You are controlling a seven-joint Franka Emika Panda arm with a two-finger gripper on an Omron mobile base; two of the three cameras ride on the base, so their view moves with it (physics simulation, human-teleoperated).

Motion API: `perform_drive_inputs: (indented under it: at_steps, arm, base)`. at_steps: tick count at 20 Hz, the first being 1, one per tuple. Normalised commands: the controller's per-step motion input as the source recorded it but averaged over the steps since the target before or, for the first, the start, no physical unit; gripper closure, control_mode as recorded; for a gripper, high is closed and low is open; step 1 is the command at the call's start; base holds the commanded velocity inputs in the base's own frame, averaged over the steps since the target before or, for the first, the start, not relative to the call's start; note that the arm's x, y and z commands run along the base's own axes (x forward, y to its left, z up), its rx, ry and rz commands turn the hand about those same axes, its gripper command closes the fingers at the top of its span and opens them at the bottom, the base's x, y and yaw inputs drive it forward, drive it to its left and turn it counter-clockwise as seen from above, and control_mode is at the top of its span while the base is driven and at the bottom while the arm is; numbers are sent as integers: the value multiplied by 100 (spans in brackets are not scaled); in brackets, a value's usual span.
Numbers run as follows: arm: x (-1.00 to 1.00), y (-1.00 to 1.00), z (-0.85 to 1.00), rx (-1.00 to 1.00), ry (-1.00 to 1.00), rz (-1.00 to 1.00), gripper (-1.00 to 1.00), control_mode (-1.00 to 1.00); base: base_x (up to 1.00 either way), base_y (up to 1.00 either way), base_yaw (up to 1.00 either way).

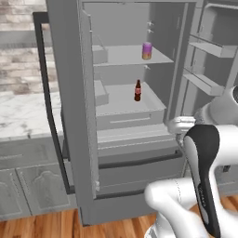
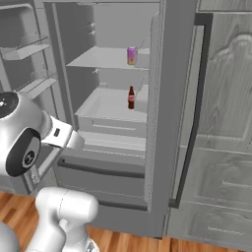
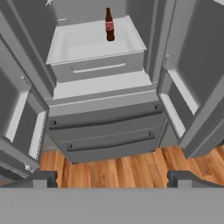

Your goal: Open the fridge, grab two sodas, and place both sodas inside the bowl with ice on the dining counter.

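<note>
The tall matte grey French-door fridge (image 1: 69, 107) stands wide open, both doors swung out, pale shelves bare to the room. On the upper shelf sits the small purple can fading to orange-yellow (image 1: 147, 50), upright, near the shelf's right side from where I stand. One shelf down there's a small dark reddish bottle-shaped soda (image 1: 137, 90), upright too, standing alone on the white tray above the inner drawer. Below that, the dark-handled grey drawers are shut, and warm wooden floorboards (image 3: 118, 168) run under it all.

The white arm with dark joints (image 1: 204, 172) hangs low in front of the drawers, and its pincer (image 3: 111, 178) is spread wide, nothing between the tips, well short of either drink.

So the door-opening looks done, and the grabbing hasn't begun. Next, I'd say, the hand must rise and reach into the fridge, line the open pincer around one soda — the lower one looks nearer — and close without tipping it.
</note>
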Motion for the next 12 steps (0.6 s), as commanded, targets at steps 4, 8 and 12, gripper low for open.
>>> perform_drive_inputs:
  at_steps: [4, 8, 12]
  arm:
    - [0, 0, 0, 0, 0, 0, -100, 100]
    - [0, 0, 0, 0, 0, 0, -100, 100]
    - [0, 0, 0, 0, 0, 0, -100, 100]
  base:
    - [66, 0, 0]
    - [67, 0, 0]
    - [71, 0, 0]
